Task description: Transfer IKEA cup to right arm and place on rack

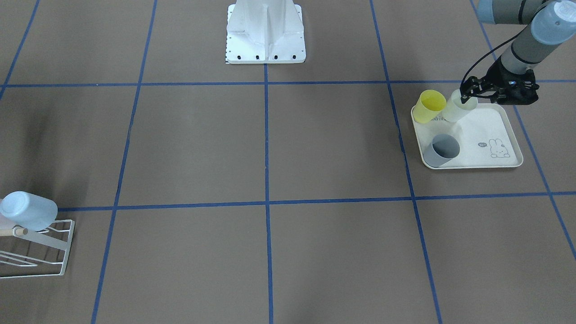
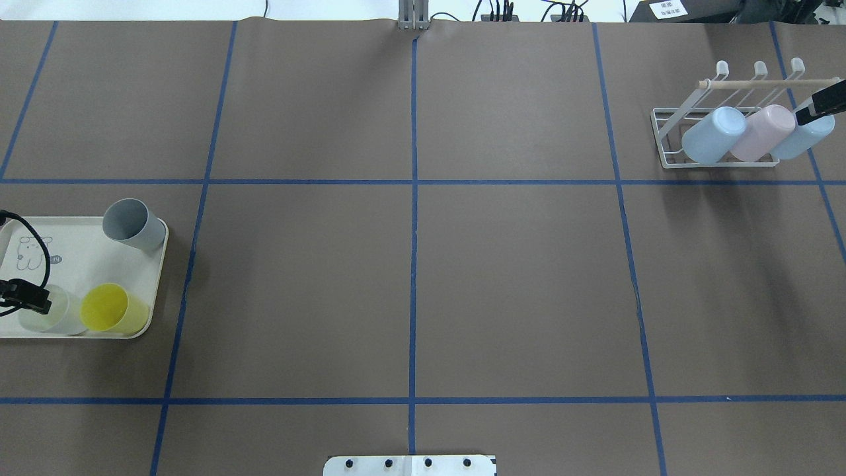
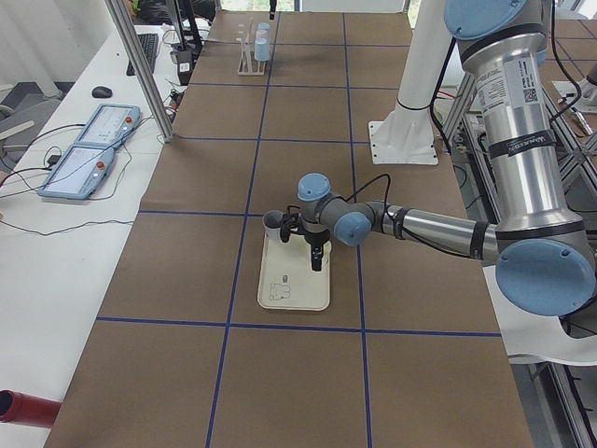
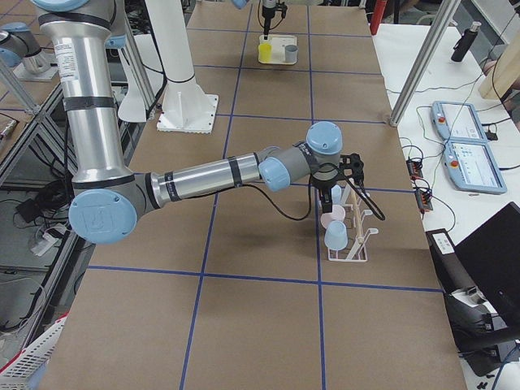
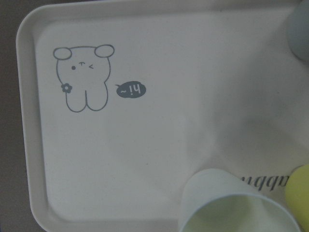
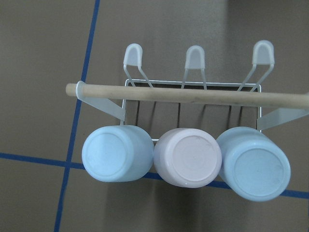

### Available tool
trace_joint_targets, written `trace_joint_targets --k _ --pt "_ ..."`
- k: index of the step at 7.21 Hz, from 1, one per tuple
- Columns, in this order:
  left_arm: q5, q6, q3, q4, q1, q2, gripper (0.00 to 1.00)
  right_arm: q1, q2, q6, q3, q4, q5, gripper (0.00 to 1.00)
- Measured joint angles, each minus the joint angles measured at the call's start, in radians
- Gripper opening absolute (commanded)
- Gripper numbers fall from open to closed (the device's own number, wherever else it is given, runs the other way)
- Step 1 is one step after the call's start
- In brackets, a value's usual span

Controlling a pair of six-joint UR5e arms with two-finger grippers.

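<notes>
Three IKEA cups stand on the cream tray (image 1: 490,130): a pale green cup (image 1: 459,111), a yellow one (image 1: 431,107) and a grey one (image 1: 444,150). My left gripper (image 1: 465,93) hangs at the pale green cup's rim (image 2: 56,317) and looks open; that cup stands on the tray, low in the left wrist view (image 5: 231,208). At the far right the white wire rack (image 2: 667,142) carries a light blue cup (image 2: 712,135), a pink cup (image 2: 760,132) and another light blue cup (image 2: 796,140). My right gripper (image 2: 816,109) hovers above that last cup, open and holding nothing.
The robot's white base (image 1: 265,31) stands at the middle of the near table edge. The brown table top is marked with blue tape lines. The rack's wooden dowel (image 6: 193,94) runs above the three hung cups.
</notes>
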Motion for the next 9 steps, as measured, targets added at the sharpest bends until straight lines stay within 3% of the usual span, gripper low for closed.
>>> trace_joint_targets --k 1,5,7,9 --pt "0.000 0.002 0.012 -0.001 0.002 -0.005 0.00 0.000 0.000 0.000 0.000 0.000 0.001 0.98" --pt "0.002 0.030 -0.025 0.004 -0.027 0.018 0.00 -0.001 0.009 0.000 0.001 0.000 0.004 0.98" --pt "-0.018 0.153 -0.038 0.031 -0.159 0.038 0.00 -0.002 0.013 0.000 0.002 0.000 0.013 0.98" --pt "-0.061 0.112 -0.075 0.059 -0.217 0.019 0.00 -0.010 0.016 0.038 0.012 0.001 0.015 0.98"
